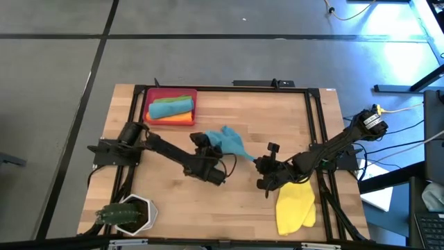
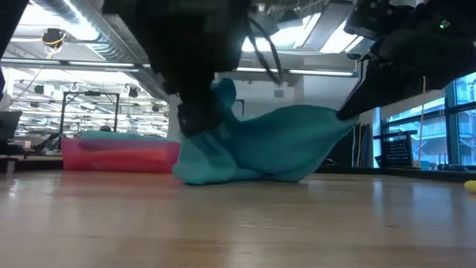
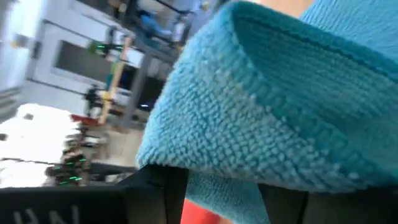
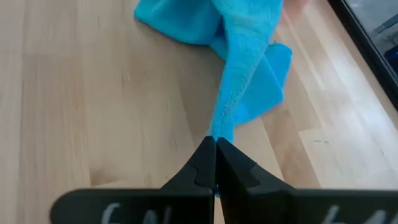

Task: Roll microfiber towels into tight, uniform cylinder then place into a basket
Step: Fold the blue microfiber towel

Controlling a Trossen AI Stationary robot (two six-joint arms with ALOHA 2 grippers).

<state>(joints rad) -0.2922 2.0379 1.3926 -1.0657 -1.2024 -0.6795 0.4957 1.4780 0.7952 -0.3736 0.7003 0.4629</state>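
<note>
A teal-blue microfiber towel (image 1: 227,141) lies bunched at the table's middle, its underside on the wood (image 2: 223,175). My left gripper (image 1: 202,143) stands at its left, part open at the bunched end. My right gripper (image 1: 256,164) is shut on the towel's right corner. The red basket (image 1: 150,104) at the far left holds a rolled teal towel (image 1: 171,107), with green and orange cloth beside it. A yellow towel (image 1: 295,208) lies flat near the right front. My left gripper has its two fingers apart at the thick bunched end (image 3: 249,155) of the teal towel, cloth draped over their tips but not gripped. It comes from the table's left, slanting slightly down. That end stands raised, with the cloth below it on the table. My right gripper pinches the towel's corner (image 4: 219,127) at the free ends of its shut fingers. It comes from the table's right, slanting down. The corner is lifted clear of the table (image 2: 335,119), and the cloth runs taut from it to the bunch.
A white hexagonal pot with a plant (image 1: 130,214) stands at the near left corner. A black frame (image 1: 312,118) borders the tabletop. Bare wood (image 1: 229,208) lies between the pot and the yellow towel.
</note>
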